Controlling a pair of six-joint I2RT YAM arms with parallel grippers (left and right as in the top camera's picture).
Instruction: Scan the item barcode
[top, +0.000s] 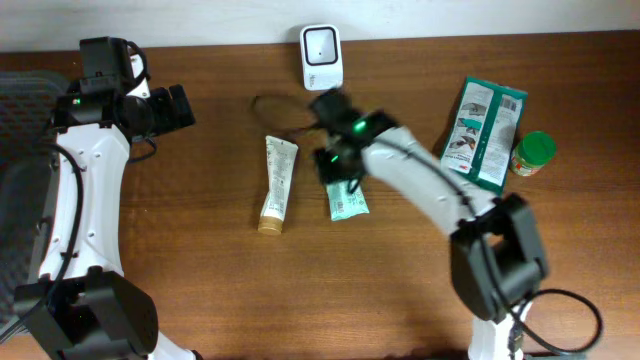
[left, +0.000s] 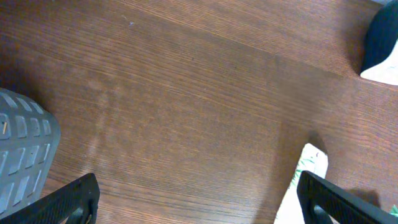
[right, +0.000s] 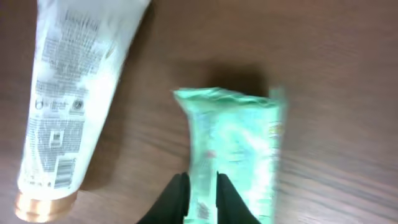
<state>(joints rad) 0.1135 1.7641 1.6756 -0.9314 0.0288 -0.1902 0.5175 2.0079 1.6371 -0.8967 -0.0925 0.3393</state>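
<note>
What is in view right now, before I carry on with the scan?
scanner: 1, white with a dark window, back edge of the table, centre
cable: 1, thin and dark, looped in front of the scanner
tube: 1, white with a gold cap, lying flat at centre
packet: 1, light green, right of the tube
box: 1, green and white, right side
jar: 1, green lid, right of the box
basket: 1, grey, far left
table: 1, brown wood
left arm: 1, white and black, left side, jaws open and empty
right arm: 1, white and black, jaws nearly shut and empty, above the packet
</note>
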